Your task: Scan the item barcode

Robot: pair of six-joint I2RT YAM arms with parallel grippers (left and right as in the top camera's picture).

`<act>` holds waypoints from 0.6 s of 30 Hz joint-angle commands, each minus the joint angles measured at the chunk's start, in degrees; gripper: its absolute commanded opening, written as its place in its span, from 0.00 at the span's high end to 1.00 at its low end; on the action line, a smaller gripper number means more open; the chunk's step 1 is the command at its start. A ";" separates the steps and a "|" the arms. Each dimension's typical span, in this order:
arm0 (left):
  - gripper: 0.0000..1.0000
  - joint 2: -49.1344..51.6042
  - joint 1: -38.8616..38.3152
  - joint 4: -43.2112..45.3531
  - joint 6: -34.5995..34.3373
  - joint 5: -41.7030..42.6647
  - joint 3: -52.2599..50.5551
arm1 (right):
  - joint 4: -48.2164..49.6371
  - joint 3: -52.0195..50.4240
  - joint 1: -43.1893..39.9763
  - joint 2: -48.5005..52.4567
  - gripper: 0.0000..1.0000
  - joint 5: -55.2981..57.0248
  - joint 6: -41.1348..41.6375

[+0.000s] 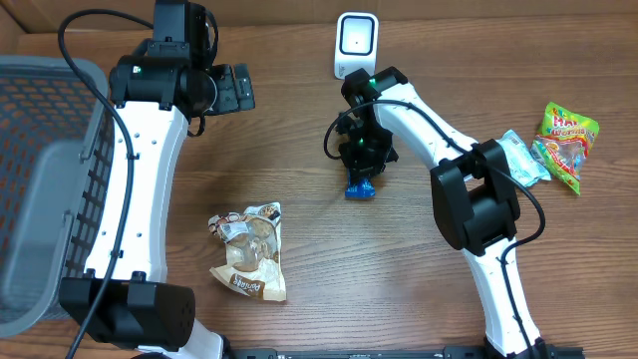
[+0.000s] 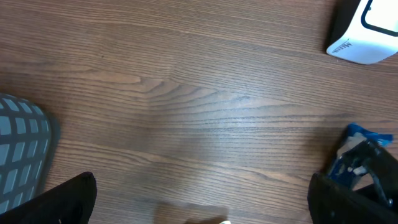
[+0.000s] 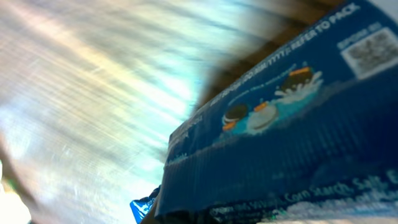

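Observation:
A blue cookie packet (image 1: 360,188) lies on the wooden table in front of the white barcode scanner (image 1: 355,45). My right gripper (image 1: 361,168) points down onto the packet's top end and is shut on it. In the right wrist view the blue cookie packet (image 3: 280,124) fills the lower right half of the frame, printed side up, and hides the fingers. My left gripper (image 1: 237,90) hangs open and empty over the table's far left. In the left wrist view its dark fingertips (image 2: 68,199) stand wide apart, and the blue cookie packet (image 2: 359,138) shows at the right edge.
A grey mesh basket (image 1: 45,179) stands at the left edge. A brown and white snack bag (image 1: 249,251) lies in the front middle. A pale blue packet (image 1: 520,158) and a green and red candy bag (image 1: 566,142) lie at the right.

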 commanded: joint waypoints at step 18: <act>0.00 0.28 -0.11 0.07 0.24 -0.50 1.49 | 2.71 -0.50 -7.26 -4.83 0.29 2.29 12.85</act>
